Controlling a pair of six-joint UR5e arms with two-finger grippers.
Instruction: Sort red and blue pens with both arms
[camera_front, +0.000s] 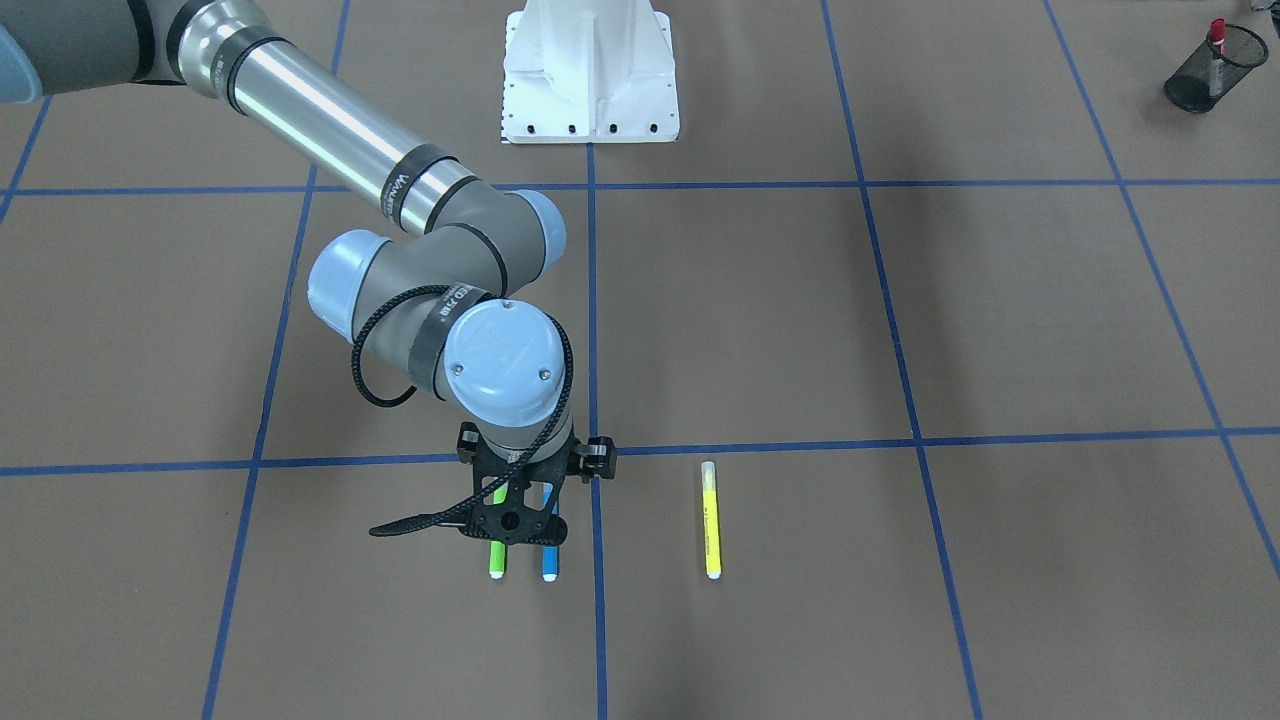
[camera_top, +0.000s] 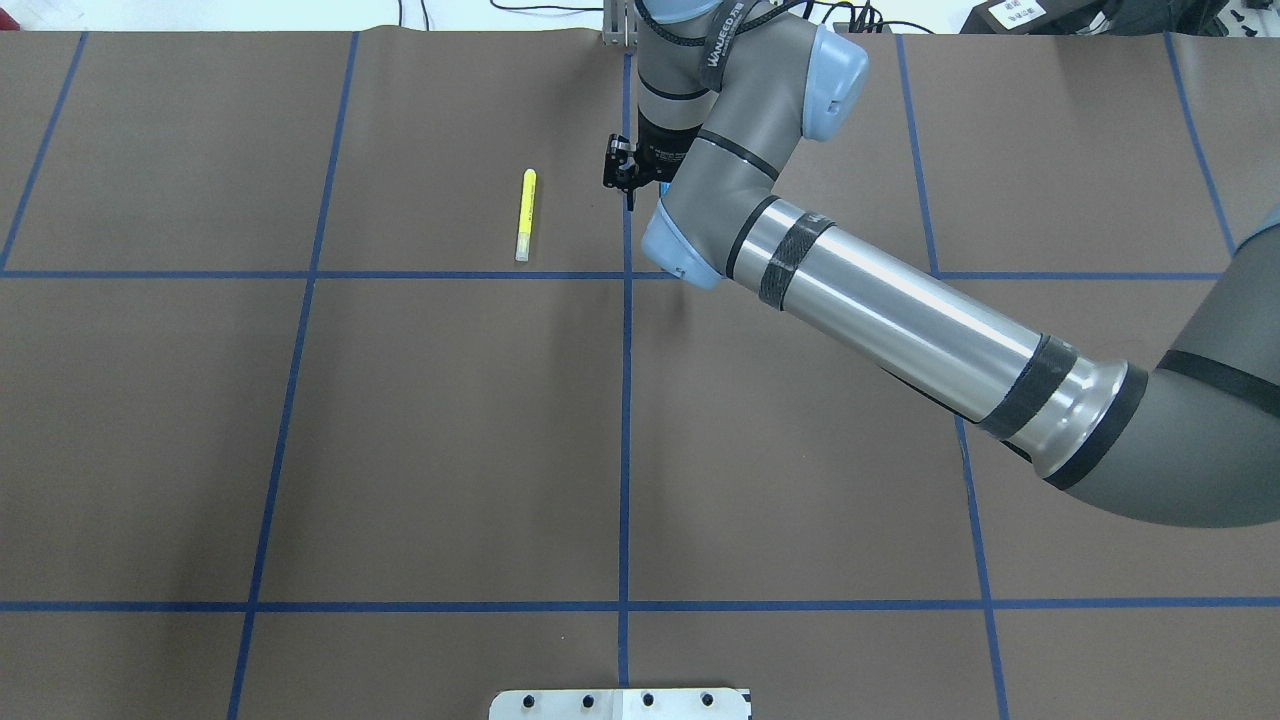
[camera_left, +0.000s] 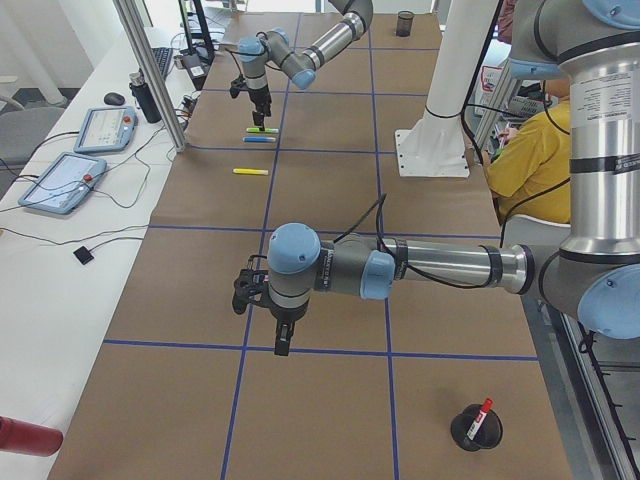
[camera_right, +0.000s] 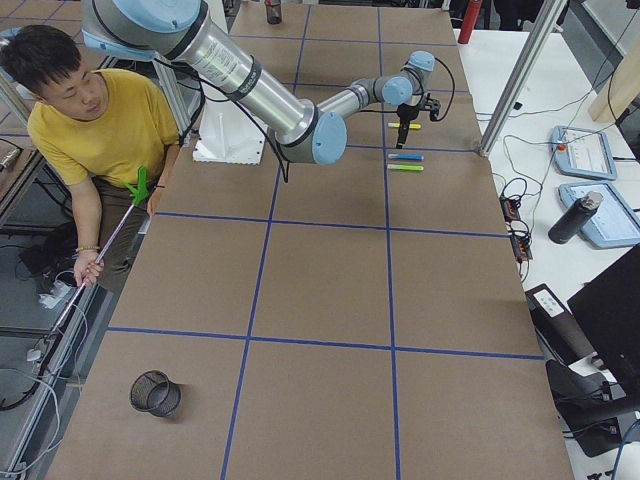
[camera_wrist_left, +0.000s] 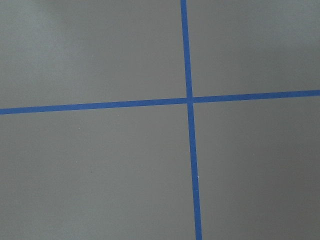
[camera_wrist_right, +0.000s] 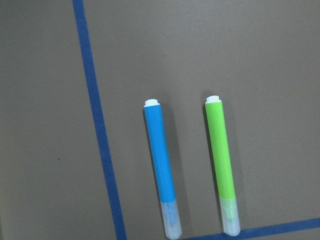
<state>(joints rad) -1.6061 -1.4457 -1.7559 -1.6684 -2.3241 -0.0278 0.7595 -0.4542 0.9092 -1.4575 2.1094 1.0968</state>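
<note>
The blue pen (camera_wrist_right: 162, 160) lies on the brown table beside a green pen (camera_wrist_right: 221, 155), parallel and apart, clear caps at the same end. My right gripper (camera_front: 525, 540) hangs straight above the pair, hiding their upper halves in the front view, where the blue pen (camera_front: 549, 565) and the green pen (camera_front: 496, 562) stick out below it. I cannot tell how its jaws stand. The red-capped marker (camera_front: 1216, 40) stands in a black mesh cup (camera_front: 1190, 90) at the robot's left end. My left gripper (camera_left: 280, 345) hovers over a tape crossing; I cannot tell whether it is open or shut.
A yellow pen (camera_front: 711, 520) lies alone a short way from the pair. The white pedestal (camera_front: 590, 70) stands at the table's robot side. An empty mesh cup (camera_right: 155, 392) sits at the right end. A person in a yellow shirt (camera_right: 110, 130) holds a long stick.
</note>
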